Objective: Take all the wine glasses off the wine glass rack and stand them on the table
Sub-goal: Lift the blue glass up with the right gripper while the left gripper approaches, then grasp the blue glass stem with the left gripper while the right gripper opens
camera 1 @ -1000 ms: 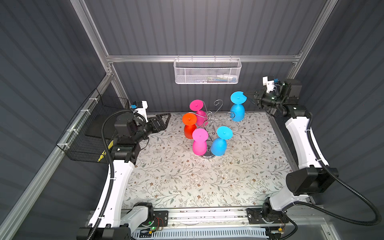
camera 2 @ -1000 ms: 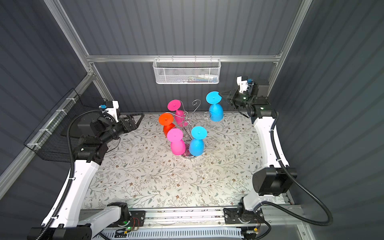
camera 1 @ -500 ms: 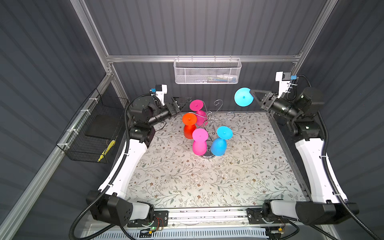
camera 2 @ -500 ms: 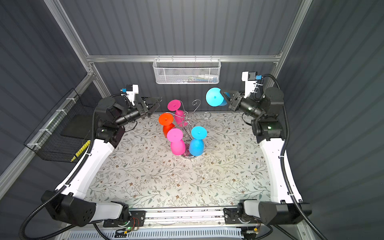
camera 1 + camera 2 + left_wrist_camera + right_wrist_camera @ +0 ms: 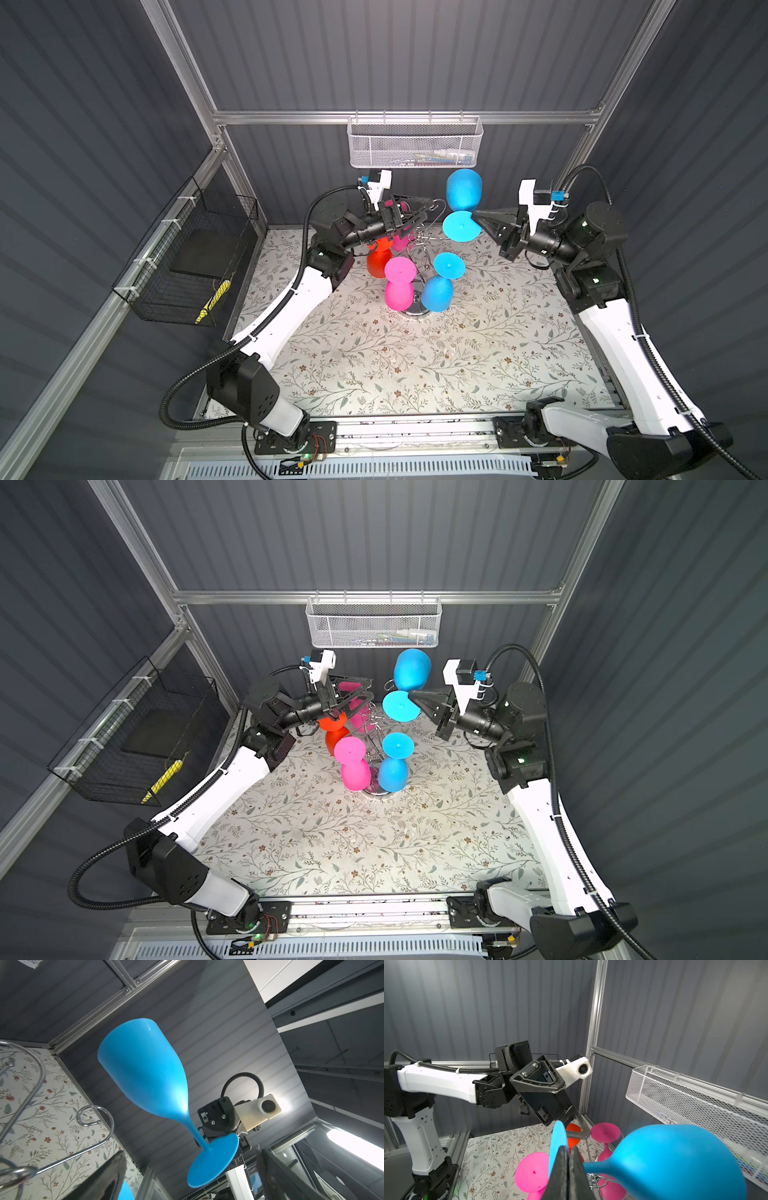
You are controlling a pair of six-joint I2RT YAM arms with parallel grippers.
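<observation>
Aloft near rear edge of tabletop (image 5: 415,365), blue wine glass (image 5: 464,191) clear of wine glass rack (image 5: 415,312), long axis front-to-rear, bowl toward rear wall, right pincer (image 5: 478,217) clamping its foot, left pincer (image 5: 424,212) gaping.

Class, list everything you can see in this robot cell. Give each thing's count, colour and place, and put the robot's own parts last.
wine glass rack: one, chrome, mid-table towards the back
held blue wine glass: one, blue, in the air above and to the right of the rack
racked blue wine glass: one, blue, hanging foot-up, front right of the rack
pink wine glasses: two, pink, on the rack, one at the front, one at the back
orange wine glass: one, orange-red, left of the rack
white mesh basket: one, white, back rail
black wire basket: one, black, left wall
yellow item: one, yellow, inside the black basket
floral cloth: one, pale, covering the table
left end effector: one, black, open, by the rack's top
right end effector: one, black, shut on the held glass's foot
</observation>
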